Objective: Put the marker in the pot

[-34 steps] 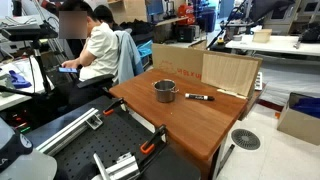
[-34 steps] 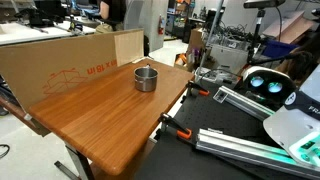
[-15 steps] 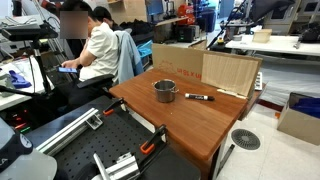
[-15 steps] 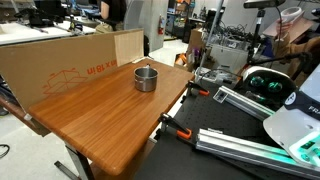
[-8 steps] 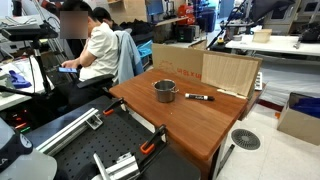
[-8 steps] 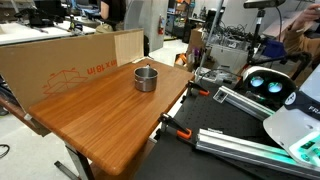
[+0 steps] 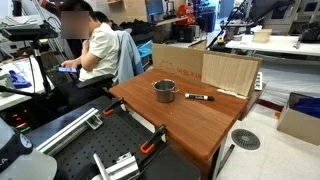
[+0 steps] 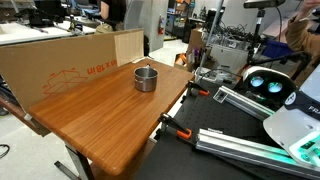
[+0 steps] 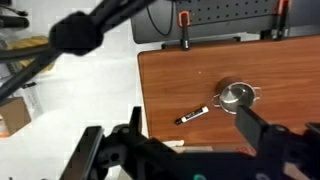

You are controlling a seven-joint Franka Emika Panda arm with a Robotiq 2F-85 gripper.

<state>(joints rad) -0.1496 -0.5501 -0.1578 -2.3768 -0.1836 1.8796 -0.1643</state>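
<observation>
The silver pot [image 7: 165,91] stands upright on the wooden table [image 7: 190,125], also seen in the other exterior view [image 8: 146,78]. The black marker [image 7: 199,97] lies flat on the table a short way beside the pot. It does not show in the exterior view that looks along the cardboard. In the wrist view, the marker [image 9: 193,115] lies just left of the pot [image 9: 237,96]. My gripper [image 9: 188,111] hangs high above them, open and empty, its dark fingers framing both. The gripper does not show in either exterior view.
Cardboard sheets [image 7: 228,72] [image 8: 60,68] stand along the table's back edge. A person [image 7: 98,48] sits at a desk beyond the table. Orange clamps [image 8: 183,132] and metal rails [image 7: 70,130] lie at the near edge by my base.
The pot and marker have not moved. Only the people in the exterior views have moved their arms.
</observation>
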